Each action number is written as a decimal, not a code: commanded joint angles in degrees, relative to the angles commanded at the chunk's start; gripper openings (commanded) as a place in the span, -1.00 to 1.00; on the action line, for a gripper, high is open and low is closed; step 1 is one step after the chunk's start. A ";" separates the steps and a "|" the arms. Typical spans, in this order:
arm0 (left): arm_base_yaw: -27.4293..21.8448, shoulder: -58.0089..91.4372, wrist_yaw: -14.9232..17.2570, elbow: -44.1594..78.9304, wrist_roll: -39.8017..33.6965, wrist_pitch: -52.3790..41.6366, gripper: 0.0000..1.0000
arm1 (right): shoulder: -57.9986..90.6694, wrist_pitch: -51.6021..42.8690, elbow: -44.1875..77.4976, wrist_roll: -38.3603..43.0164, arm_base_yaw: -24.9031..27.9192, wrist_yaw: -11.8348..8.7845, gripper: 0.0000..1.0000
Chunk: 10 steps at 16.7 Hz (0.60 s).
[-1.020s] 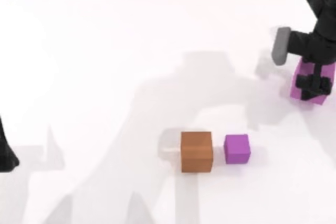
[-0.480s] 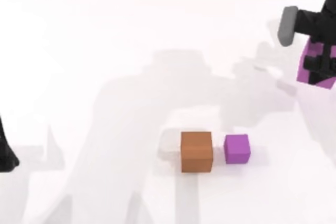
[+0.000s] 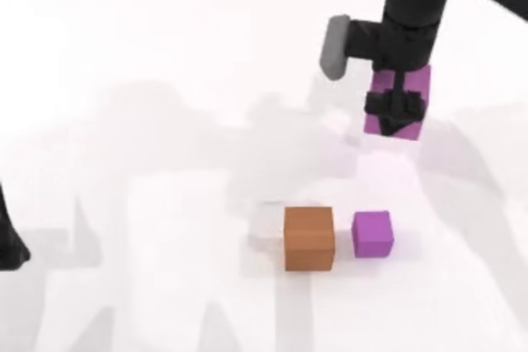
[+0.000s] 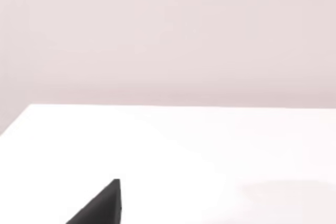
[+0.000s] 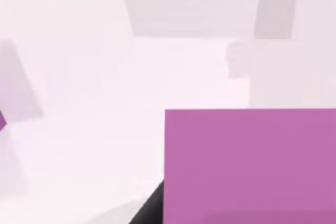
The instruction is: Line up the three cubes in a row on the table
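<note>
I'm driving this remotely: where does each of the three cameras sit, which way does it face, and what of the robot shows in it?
Top view: above the table, looking down; shows the right end effector holding the larger magenta-purple cube, plus the brown-orange cube, the small magenta-purple cube, and the parked left arm at the left edge.
Left wrist view: on the left arm, looking across bare table to the backdrop; only a dark end effector tip shows.
Right wrist view: on the right arm, with the held cube at the lower right.
Shared: top and right wrist views both show the held cube.

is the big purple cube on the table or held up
Held up. The right gripper is shut on the big cube, which shows no contact shadow on the table; the right wrist view shows its face close up.
</note>
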 joint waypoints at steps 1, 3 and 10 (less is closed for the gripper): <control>0.00 0.00 0.00 0.00 0.00 0.00 1.00 | 2.03 -2.03 4.45 2.07 3.74 0.04 -1.00; 0.00 0.00 0.00 0.00 0.00 0.00 1.00 | 6.05 -6.11 13.48 6.45 11.53 0.14 -1.00; 0.00 0.00 0.00 0.00 0.00 0.00 1.00 | 15.16 -15.84 32.68 17.82 30.01 0.31 -1.00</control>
